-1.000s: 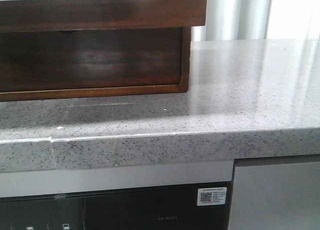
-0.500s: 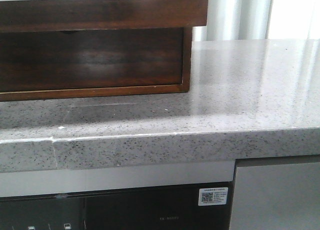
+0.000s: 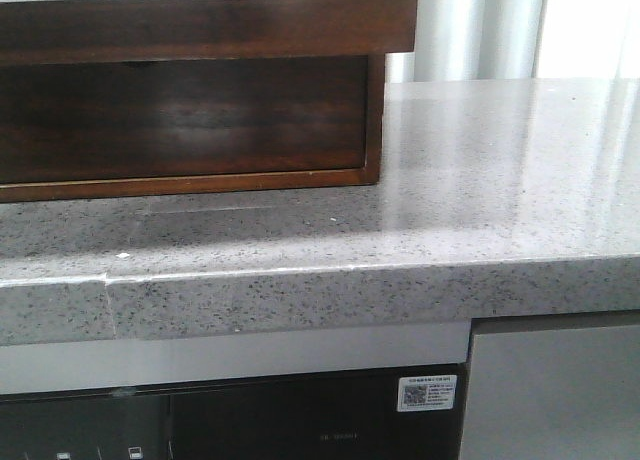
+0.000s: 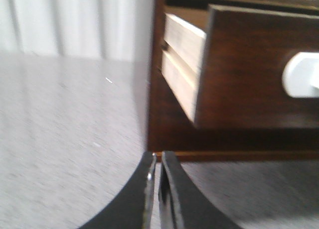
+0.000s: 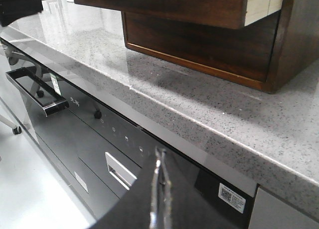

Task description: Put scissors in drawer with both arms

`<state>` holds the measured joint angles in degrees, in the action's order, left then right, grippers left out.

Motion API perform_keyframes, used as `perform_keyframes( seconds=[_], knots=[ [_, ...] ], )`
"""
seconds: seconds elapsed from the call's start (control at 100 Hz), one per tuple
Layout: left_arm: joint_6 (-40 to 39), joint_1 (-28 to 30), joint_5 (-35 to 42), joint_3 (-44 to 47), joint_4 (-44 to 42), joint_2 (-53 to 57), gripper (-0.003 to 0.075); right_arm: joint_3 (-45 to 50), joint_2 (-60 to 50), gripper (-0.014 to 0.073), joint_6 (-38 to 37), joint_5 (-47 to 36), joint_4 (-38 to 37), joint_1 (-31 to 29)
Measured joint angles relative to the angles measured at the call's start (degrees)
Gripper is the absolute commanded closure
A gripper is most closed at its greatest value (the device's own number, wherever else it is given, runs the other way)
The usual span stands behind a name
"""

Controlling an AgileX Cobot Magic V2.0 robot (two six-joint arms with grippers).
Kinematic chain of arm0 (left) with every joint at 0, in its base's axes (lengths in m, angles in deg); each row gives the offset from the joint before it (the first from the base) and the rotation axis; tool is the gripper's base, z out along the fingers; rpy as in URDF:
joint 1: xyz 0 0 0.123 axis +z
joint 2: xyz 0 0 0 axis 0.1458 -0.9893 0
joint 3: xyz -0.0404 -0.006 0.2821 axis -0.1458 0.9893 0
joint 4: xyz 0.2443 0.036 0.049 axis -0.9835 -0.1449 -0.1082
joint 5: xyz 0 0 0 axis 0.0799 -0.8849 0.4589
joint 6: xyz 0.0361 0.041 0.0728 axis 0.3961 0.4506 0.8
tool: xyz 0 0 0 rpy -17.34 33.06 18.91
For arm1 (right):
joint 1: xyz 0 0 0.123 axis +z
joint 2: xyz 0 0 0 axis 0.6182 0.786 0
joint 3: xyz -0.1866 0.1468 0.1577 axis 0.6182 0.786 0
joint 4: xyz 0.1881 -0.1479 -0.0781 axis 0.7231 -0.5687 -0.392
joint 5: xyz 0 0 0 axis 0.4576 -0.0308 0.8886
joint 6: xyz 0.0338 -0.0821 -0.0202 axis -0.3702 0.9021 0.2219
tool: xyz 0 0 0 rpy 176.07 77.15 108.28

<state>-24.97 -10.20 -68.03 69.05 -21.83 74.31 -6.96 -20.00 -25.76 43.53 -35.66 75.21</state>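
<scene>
The dark-brown glossy drawer with a pale rim on top juts out of its wooden cabinet at the top left of the front view. It also shows in the left wrist view, pulled out, with pale wooden sides, and in the right wrist view. My left gripper is shut and empty over the grey counter, beside the cabinet's corner. My right gripper is shut and empty, low in front of the dark appliance. The scissors are out of view. Neither gripper shows in the front view.
The speckled grey stone counter runs across the view, its front edge overhanging a black appliance with a bar handle. A white knob sits on the drawer front. Pale curtains hang behind.
The front view has shifted slightly; the cabinet and counter stay in place. No gripper or scissors enters that view.
</scene>
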Motion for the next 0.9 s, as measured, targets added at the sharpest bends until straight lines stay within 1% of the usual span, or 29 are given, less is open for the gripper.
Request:
perform_keyframes(
  seconds=[0.1,0.21,0.3,0.45,0.52,0.64,0.9],
  knots=[
    [1.83,3.21,2.86,1.32,-0.82,0.0,0.0739,0.0,0.0,0.066,0.0,0.0,0.04,0.0],
    [2.38,4.95,6.48,3.5,-2.39,0.0,0.074,0.0,0.0,0.066,0.0,0.0,0.04,0.0],
    [2.59,5.44,9.61,5.82,-4.2,0.0,0.074,0.0,0.0,0.066,0.0,-0.11,0.04,0.0],
    [2.67,5.18,10.82,5.94,-7.13,0.0,0.074,0.0,0.0,0.066,0.0,-0.11,0.04,0.0],
    [2.67,4.67,9.83,5.94,-8.1,0.0,0.074,0.04,0.0,0.066,0.0,-0.11,0.04,0.0],
    [2.67,4.04,5.99,5.94,-8.57,0.0,0.074,0.13,0.0,0.066,0.0,-0.11,0.04,0.0],
    [2.67,3.45,-7.03,5.94,-8.8,0.0,0.0739,0.13,0.0,0.066,0.0,-0.11,0.04,0.0]
  ],
)
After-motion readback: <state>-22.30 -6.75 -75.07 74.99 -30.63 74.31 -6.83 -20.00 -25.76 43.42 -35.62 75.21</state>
